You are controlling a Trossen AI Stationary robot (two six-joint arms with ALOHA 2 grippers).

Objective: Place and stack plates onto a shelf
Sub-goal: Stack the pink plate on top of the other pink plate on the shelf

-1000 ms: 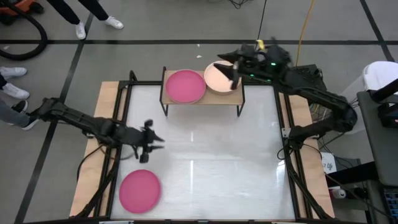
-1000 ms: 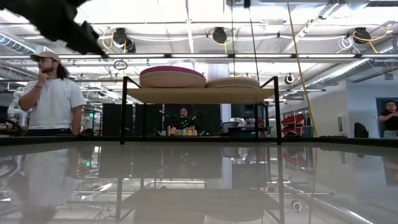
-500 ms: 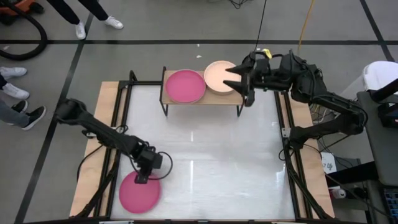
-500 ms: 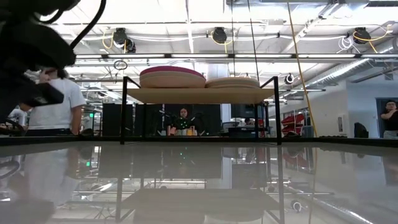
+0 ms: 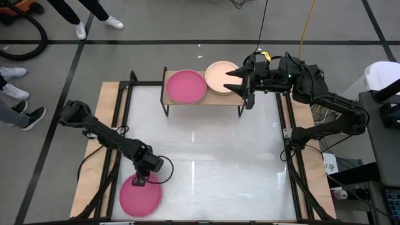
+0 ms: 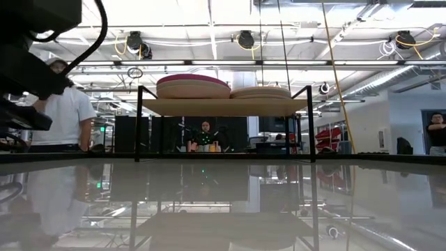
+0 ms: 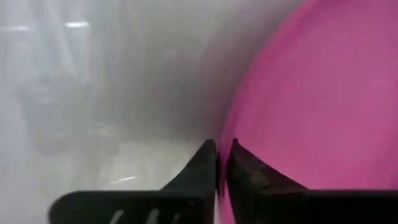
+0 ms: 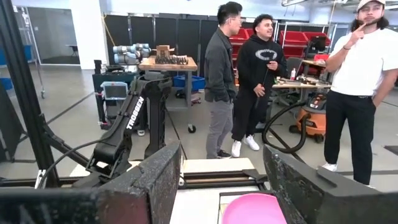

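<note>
A magenta plate (image 5: 140, 195) lies flat on the white tabletop at the near left. My left gripper (image 5: 144, 180) is down at its far rim and shut on it; the left wrist view shows the plate (image 7: 311, 93) filling the space beside the fingers. The shelf (image 5: 203, 99) stands at the far middle of the table on black legs. It carries a stack topped by a magenta plate (image 5: 185, 86) and a peach plate (image 5: 219, 76); the low view shows both stacks (image 6: 193, 85) (image 6: 260, 91) on the board. My right gripper (image 5: 242, 85) hovers open over the shelf's right end, holding nothing. My left gripper pinches the magenta plate's far rim (image 7: 235, 127) between its two fingers (image 7: 205, 163), one at the plate's outer edge and one over its top. The fingers come from above, slanting in from the far side. The plate lies flat on the table.
Bare white tabletop (image 5: 219, 162) lies between the shelf and the near plate. Wooden side rails (image 5: 109, 125) (image 5: 300, 175) frame the table. People stand in the room beyond (image 8: 367, 81) (image 6: 59, 104), and a person's shoes (image 5: 15, 94) are on the floor to the left.
My left gripper has gone toward the table's near edge and down to the near magenta plate, then shut on its far rim. The plate has stayed in place. My right gripper has drawn back from over the peach plate toward the shelf's right end, staying open.
</note>
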